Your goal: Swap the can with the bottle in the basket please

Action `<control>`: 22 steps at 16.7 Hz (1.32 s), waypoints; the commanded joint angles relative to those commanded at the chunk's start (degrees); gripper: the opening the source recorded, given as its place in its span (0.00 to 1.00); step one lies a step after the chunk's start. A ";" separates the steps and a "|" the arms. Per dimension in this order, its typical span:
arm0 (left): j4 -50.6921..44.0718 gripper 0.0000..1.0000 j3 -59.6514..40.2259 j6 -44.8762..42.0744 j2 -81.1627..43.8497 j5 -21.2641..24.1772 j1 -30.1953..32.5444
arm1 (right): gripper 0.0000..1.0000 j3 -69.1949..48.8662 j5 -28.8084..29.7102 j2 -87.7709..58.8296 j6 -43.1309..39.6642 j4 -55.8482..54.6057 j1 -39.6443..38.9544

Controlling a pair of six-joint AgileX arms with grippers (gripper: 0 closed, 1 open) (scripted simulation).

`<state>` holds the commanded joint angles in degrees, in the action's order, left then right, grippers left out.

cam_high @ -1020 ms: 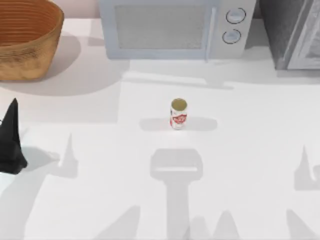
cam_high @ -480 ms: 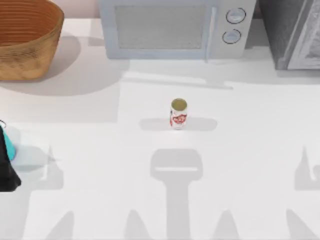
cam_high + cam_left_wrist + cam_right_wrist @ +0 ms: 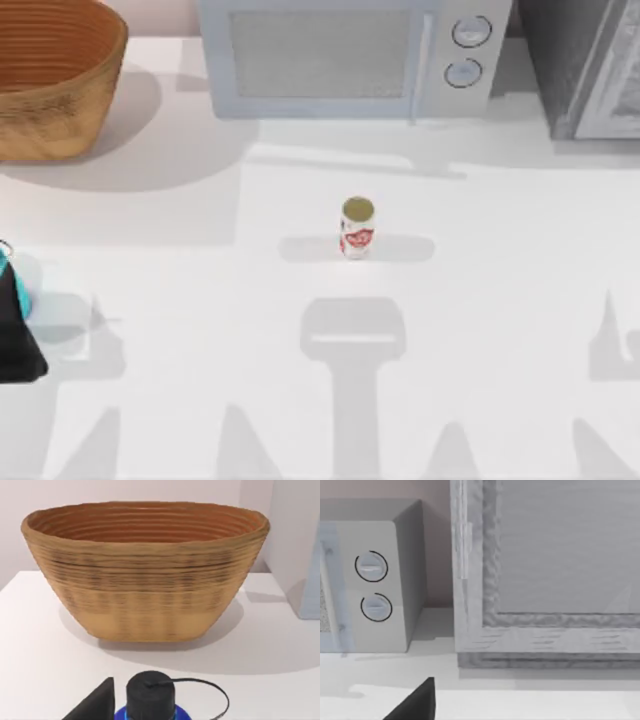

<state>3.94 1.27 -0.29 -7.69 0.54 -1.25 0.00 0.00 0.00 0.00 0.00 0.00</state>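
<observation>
Can (image 3: 357, 228) mid-table (red label unreadable) | left pincer (image 3: 14, 320) grips bottle (image 3: 22, 292) | basket (image 3: 55, 80) far-left

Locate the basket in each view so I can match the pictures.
Top view: the basket sits at the table's far left corner, left of the microwave; the left hand is beside the bottle at the left edge.
Left wrist view: the basket stands straight ahead, beyond the bottle's cap.
Right wrist view: faces the microwave's dials instead.
Shared landmark: the microwave, the basket's neighbour.
</observation>
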 joint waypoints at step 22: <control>69.95 1.00 0.87 -4.68 -79.80 13.59 -11.80 | 1.00 0.00 0.00 0.00 0.00 0.00 0.00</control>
<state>73.89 2.14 -4.97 -87.49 14.13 -13.05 0.00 0.00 0.00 0.00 0.00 0.00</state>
